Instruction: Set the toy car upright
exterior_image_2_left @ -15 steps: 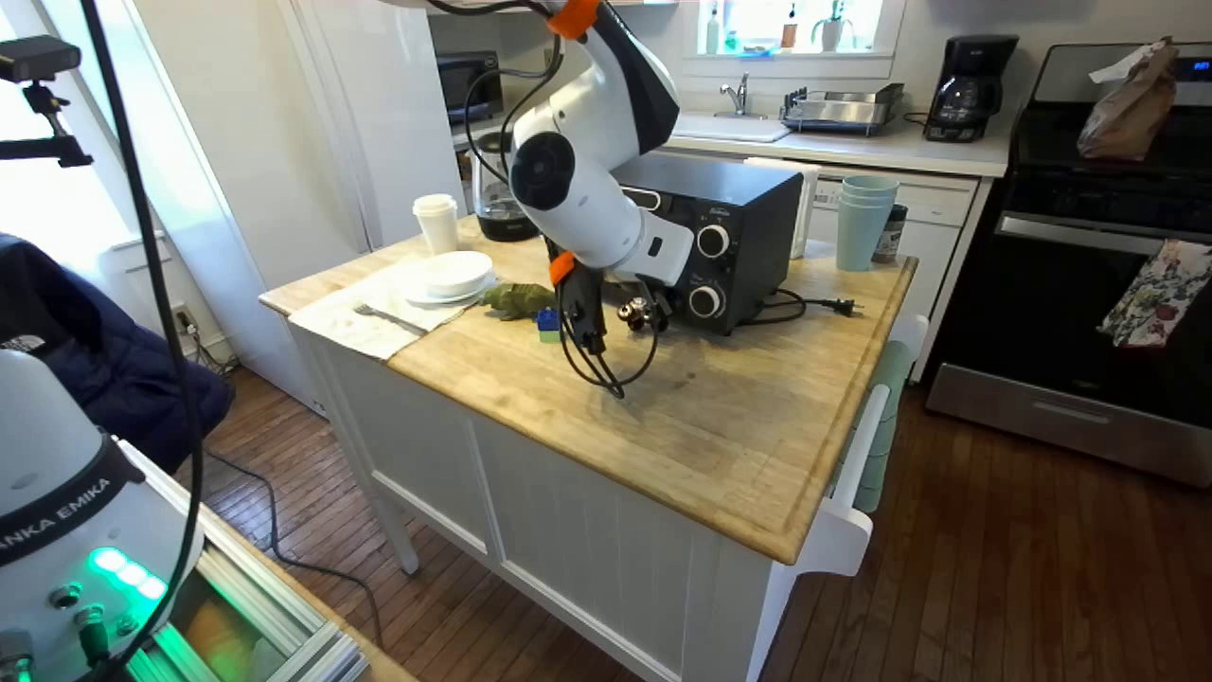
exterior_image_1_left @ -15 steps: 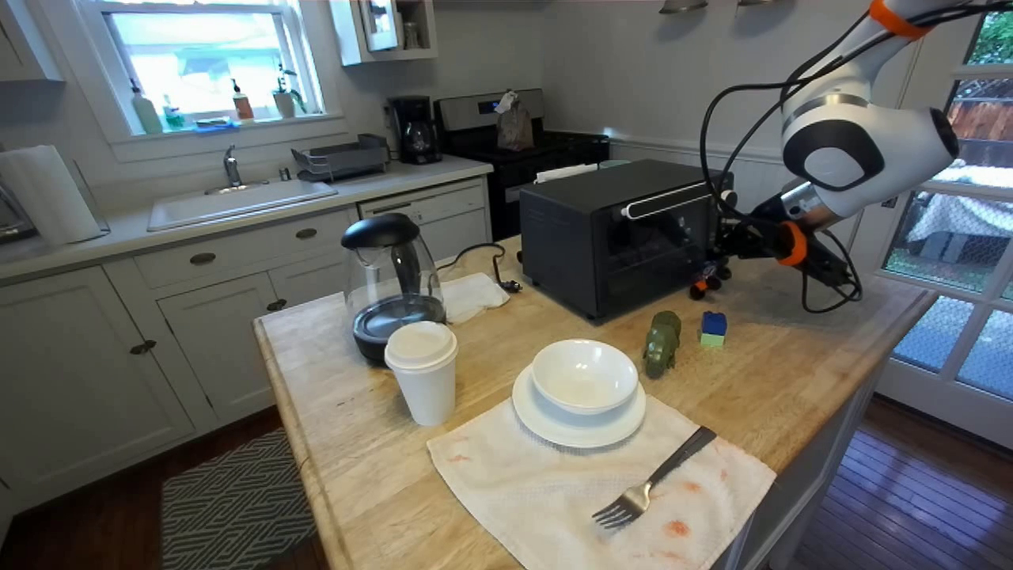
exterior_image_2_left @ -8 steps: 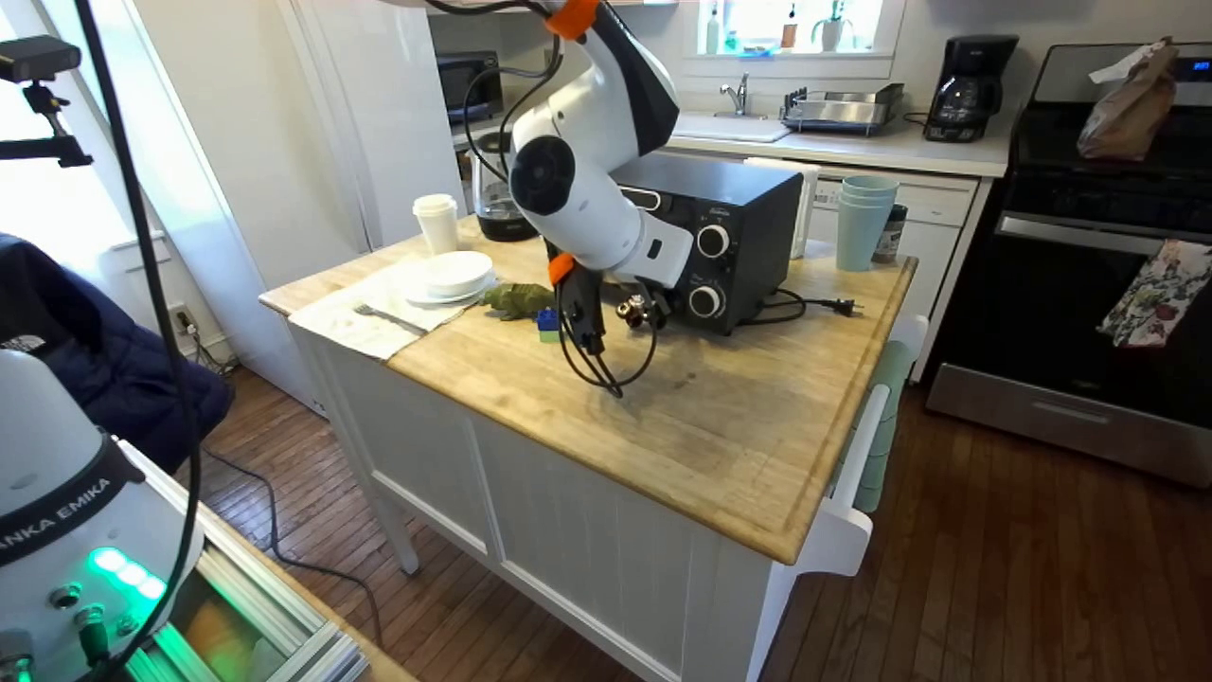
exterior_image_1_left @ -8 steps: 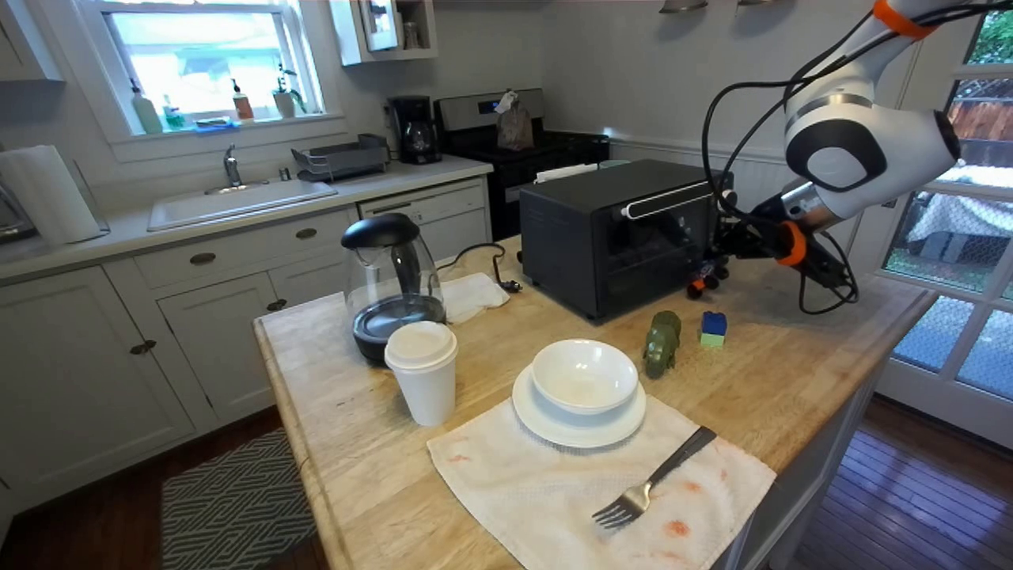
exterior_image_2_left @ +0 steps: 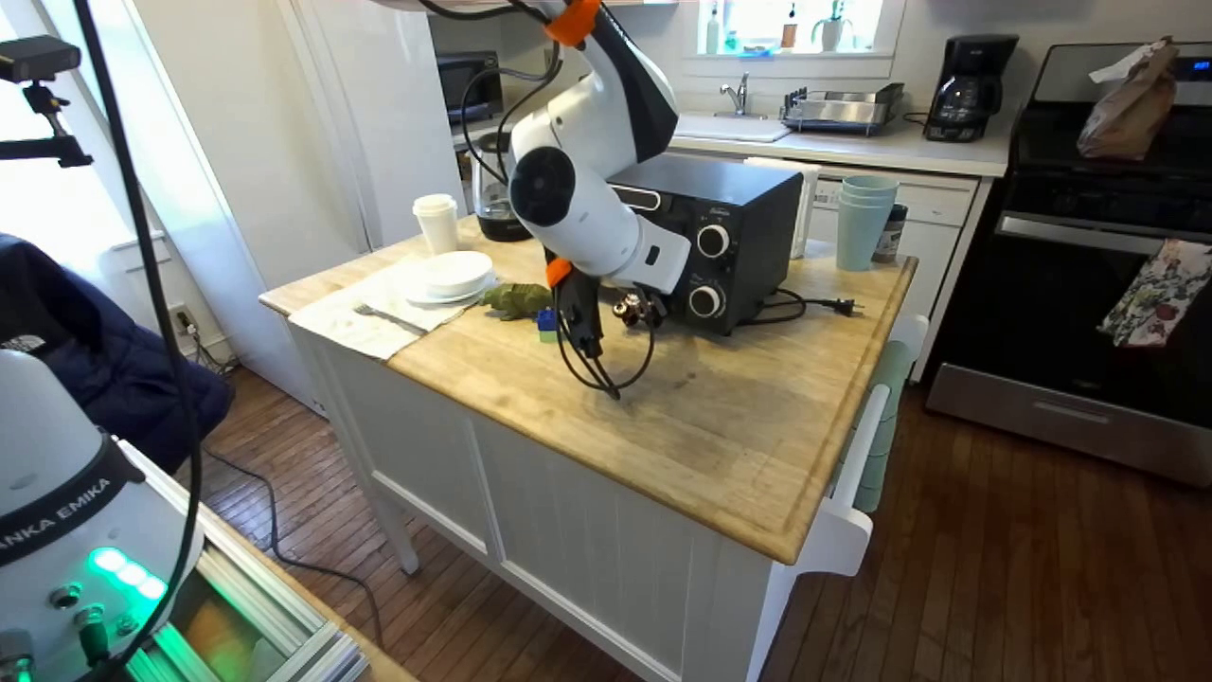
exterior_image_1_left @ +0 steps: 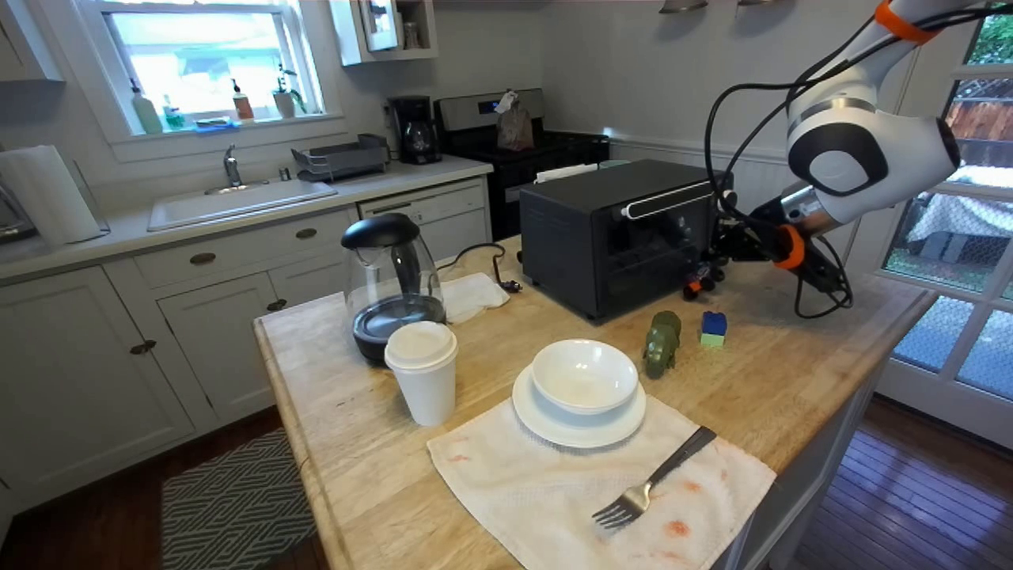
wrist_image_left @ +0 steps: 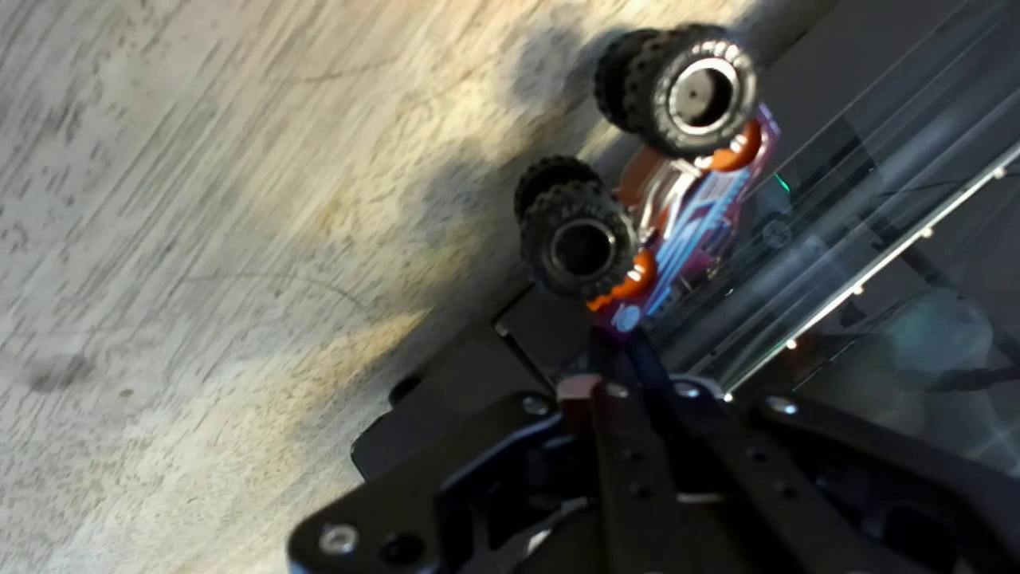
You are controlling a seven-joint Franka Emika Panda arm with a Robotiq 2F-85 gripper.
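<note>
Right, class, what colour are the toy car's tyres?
The tyres are black, showing best in the wrist view.

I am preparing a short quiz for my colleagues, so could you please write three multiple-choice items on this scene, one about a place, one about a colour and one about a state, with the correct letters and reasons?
1. Where is the white bowl?
A) in the sink
B) on the white plate
C) on the black toaster oven

2. What colour is the upper part of the small block?
A) red
B) white
C) blue

3. How is the pincer?
A) shut on one end of the toy car
B) wide open, holding nothing
C) shut on the fork

1: B, an exterior view shows the white plate beneath the white bowl.
2: C, both exterior views show blue above light green.
3: A, in the wrist view it looks closed where it meets the toy car.
</note>
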